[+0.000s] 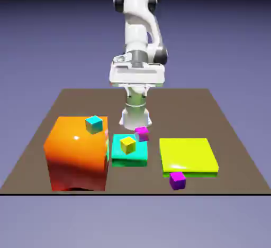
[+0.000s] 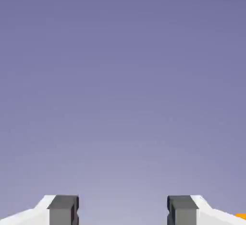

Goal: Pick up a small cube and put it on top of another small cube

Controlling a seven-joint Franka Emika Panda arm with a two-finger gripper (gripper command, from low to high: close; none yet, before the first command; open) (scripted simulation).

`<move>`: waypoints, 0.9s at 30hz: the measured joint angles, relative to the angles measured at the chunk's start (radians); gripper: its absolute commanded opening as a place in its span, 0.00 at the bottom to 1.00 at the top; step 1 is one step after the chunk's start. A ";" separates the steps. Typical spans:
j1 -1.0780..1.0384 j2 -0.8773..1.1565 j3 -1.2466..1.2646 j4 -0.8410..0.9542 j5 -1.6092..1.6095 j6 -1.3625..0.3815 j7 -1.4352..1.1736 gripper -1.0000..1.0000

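The pincer is held wide apart, gripping nothing. The pink cube could be grabbed instead of the purple cube, below the yellow slab.

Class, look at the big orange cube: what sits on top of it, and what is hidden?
A tiny cyan cube rests on the big orange cube, near its back corner. Whatever lies behind or under the orange cube is covered.
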 measured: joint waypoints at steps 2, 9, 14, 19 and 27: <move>-0.013 0.050 0.029 0.038 -0.019 -0.045 -0.087 0.50; -0.060 0.223 0.129 0.171 -0.085 -0.202 -0.391 0.50; -0.093 0.348 0.201 0.266 -0.132 -0.313 -0.609 0.50; -0.124 0.472 0.273 0.361 -0.179 -0.425 -0.826 0.50; -0.179 0.670 0.388 0.514 -0.255 -0.605 -1.174 0.50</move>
